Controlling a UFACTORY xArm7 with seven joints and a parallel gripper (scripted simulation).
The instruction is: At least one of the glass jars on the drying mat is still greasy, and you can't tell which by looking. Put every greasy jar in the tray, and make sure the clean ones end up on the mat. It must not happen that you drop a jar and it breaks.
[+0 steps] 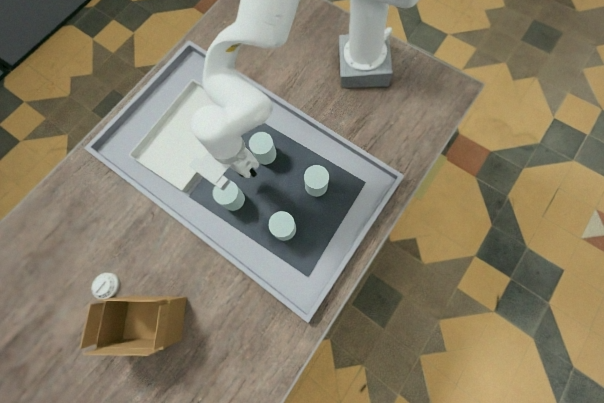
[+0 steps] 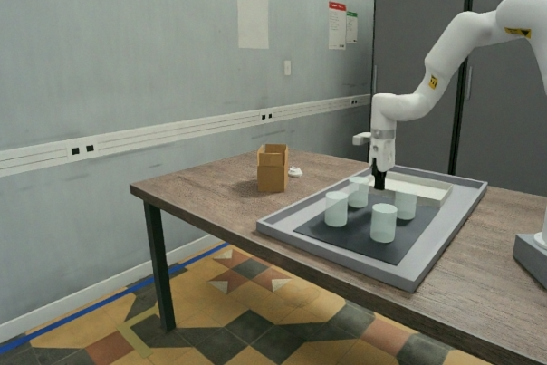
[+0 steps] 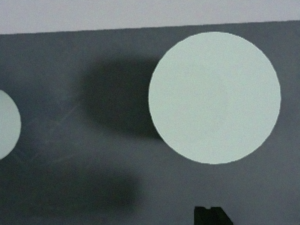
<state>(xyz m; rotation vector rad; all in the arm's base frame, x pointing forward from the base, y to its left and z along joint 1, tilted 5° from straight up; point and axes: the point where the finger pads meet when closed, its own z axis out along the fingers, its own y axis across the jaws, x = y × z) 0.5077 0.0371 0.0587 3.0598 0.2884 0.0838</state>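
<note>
Four pale green, frosted cylindrical glass jars (image 1: 230, 197) (image 2: 336, 209) (image 3: 215, 98) stand upright and apart on the flat dark grey drying mat (image 1: 320, 229) (image 2: 362, 248) (image 3: 45, 64), beside the shallow, cream rectangular tray (image 1: 167, 141) (image 2: 441, 196); the white gripper with black fingers (image 1: 252, 172) (image 2: 379, 188) is fully closed, has hold of nothing, and points down near the tray's mat-side edge, among the nearest jars
</note>
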